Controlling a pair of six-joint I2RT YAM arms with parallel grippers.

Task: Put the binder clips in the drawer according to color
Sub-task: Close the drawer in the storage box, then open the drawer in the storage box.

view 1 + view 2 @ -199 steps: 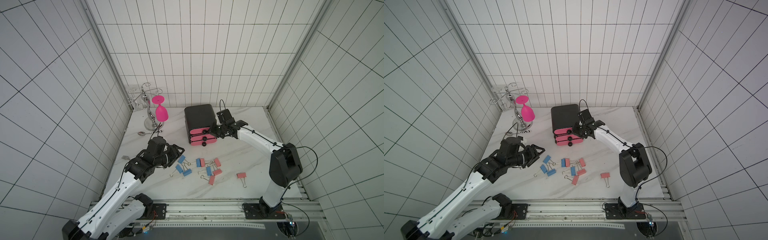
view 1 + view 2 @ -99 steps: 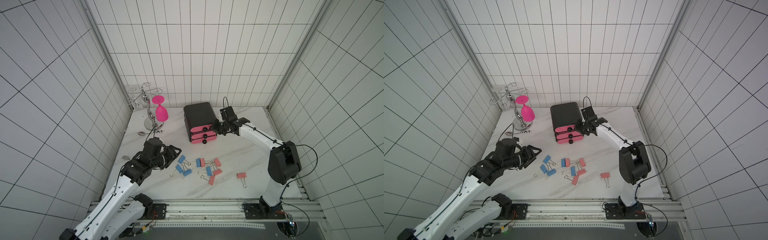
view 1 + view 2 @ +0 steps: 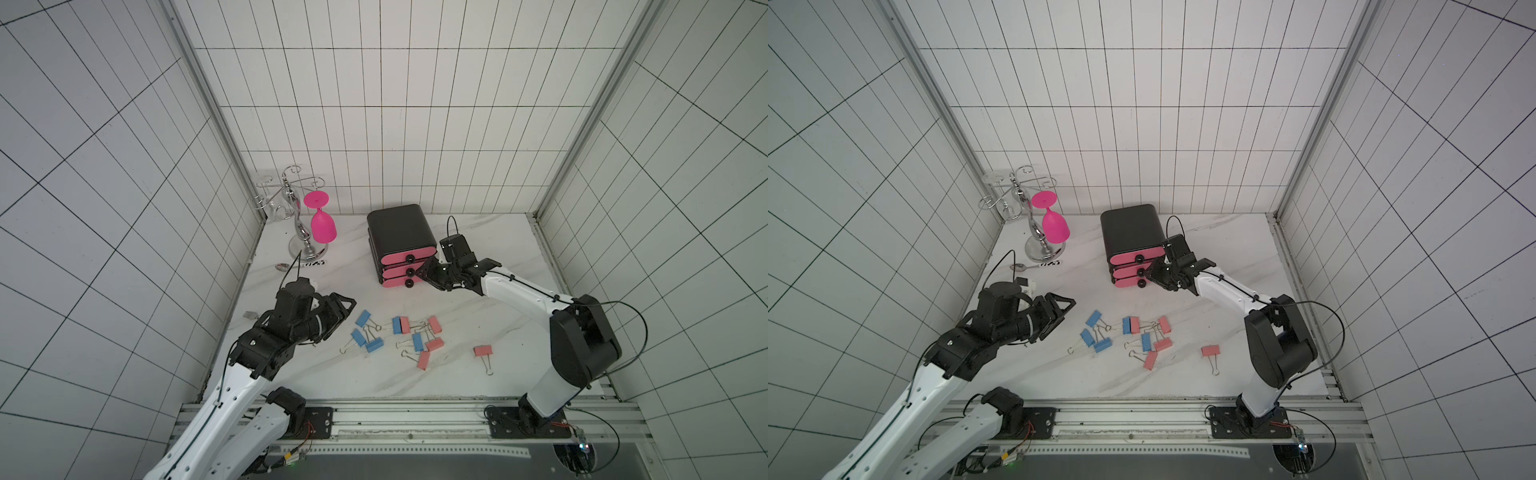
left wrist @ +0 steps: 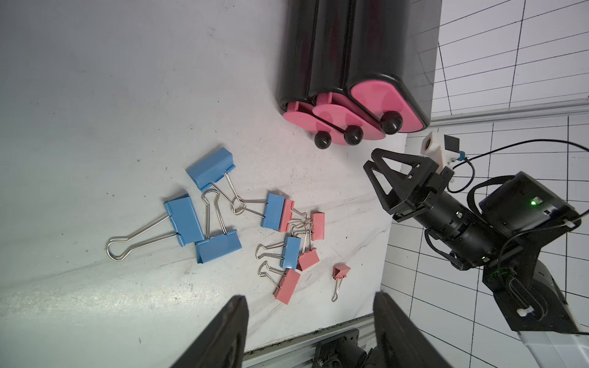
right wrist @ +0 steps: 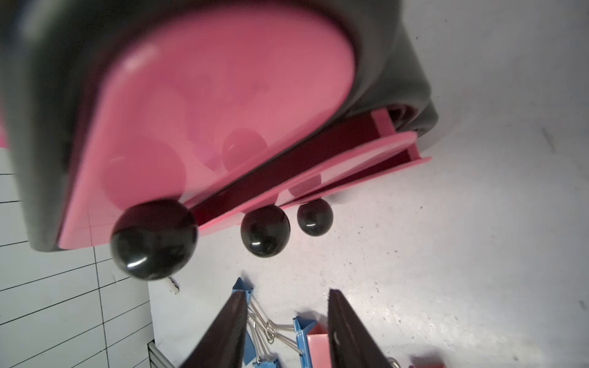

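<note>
Black rounded chest of three pink drawers (image 3: 401,228) sits toward the back edge of the white marble worktop (image 3: 498,241). Top drawer flush, lower two ajar. Blue and salmon binder clips (image 3: 401,325) lie loose toward the front edge, with one lone salmon clip (image 3: 483,351) apart, nearer the right edge. Right end effector (image 3: 427,274) released, empty, just beside the black knobs (image 3: 410,272). Left end effector (image 3: 351,305) released, empty, near the clips.

Black drawer chest (image 3: 401,230) upright at counter (image 3: 478,316) rear: three stacked pink fronts, black knobs, lower two slightly ajar. Binder clips (image 3: 401,325) scattered before it: five blue, five salmon-pink; lone pink clip (image 3: 483,351) apart.
</note>
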